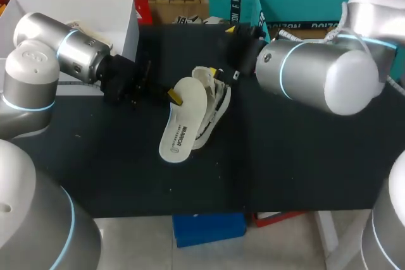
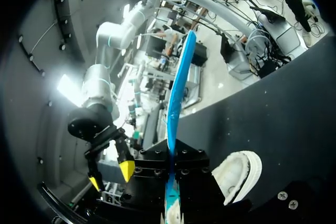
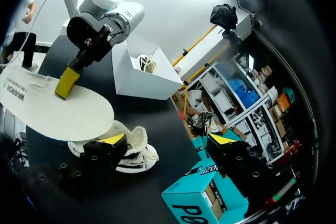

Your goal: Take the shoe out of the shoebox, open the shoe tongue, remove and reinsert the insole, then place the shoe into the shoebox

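Two pincers are seen over the dark worktop [image 1: 304, 156], one from each side, meeting near its middle. The white insole [image 1: 182, 124] is gripped at one end by the left pincer [image 1: 173, 97], whose fingers are closed narrowly on it from both faces; in the left wrist view the insole is seen edge-on between those fingers, its blue underside showing as it runs straight out ahead of them. The insole is held out of the shoe [image 1: 214, 102] and hangs partly across it, so that one side of the shoe is covered in the head view. Whether the insole's free end touches the worktop cannot be told. The shoe, white with dark markings, is set on the worktop, outside the shoebox [image 1: 95, 7], with its opening turned toward the right pincer [image 3: 168, 140]. That pincer is spread wide and holds nothing: one yellow tip is placed just beside the shoe's opening, the other stands well off it. The white shoebox is open and is placed at the far left of the worktop, behind the left arm and well apart from the shoe.
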`<state>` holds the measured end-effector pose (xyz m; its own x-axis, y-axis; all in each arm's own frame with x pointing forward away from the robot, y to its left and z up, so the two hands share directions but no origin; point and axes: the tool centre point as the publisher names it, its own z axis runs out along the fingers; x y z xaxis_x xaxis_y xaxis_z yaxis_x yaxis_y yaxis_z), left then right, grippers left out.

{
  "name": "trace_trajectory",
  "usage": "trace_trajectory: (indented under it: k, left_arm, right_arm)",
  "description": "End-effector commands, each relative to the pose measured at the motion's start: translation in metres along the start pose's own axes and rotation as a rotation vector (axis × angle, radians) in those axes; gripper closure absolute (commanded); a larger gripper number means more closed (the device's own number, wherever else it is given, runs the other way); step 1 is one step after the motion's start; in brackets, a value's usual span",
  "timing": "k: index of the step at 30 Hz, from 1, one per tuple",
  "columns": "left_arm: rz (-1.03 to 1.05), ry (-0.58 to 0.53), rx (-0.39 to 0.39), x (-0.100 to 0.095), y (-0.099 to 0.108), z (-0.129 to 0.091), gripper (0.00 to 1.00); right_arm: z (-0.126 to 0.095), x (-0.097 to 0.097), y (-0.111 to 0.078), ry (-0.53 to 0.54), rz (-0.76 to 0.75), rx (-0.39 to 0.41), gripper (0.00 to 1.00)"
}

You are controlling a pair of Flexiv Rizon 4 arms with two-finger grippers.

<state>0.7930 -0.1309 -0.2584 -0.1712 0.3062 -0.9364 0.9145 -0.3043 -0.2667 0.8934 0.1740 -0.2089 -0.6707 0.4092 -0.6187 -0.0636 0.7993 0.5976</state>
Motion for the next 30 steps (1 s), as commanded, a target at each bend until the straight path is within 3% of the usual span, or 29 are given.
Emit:
trace_trajectory:
  k: [1, 4, 6, 21, 30]
  left_arm:
    - [0.002, -0.001, -0.004, 0.001, 0.0, 0.001, 1.0]
    - [0.001, -0.002, -0.005, 0.002, 0.0, 0.001, 1.0]
    - [0.001, -0.003, -0.006, 0.001, 0.0, 0.001, 1.0]
    - [-0.008, -0.019, -0.015, 0.003, -0.002, 0.001, 1.0]
    - [-0.007, -0.025, -0.013, 0.002, -0.003, 0.002, 1.0]
  right_arm:
    - [-0.002, -0.003, -0.004, 0.141, 0.002, 0.025, 0.0]
    - [-0.002, 0.001, -0.007, 0.186, 0.002, 0.021, 0.0]
    - [-0.003, 0.002, -0.008, 0.172, -0.03, -0.022, 0.0]
    - [-0.003, 0.002, -0.008, 0.19, -0.025, -0.03, 0.0]
    - [0.001, -0.005, -0.016, 0.184, 0.089, 0.073, 0.0]
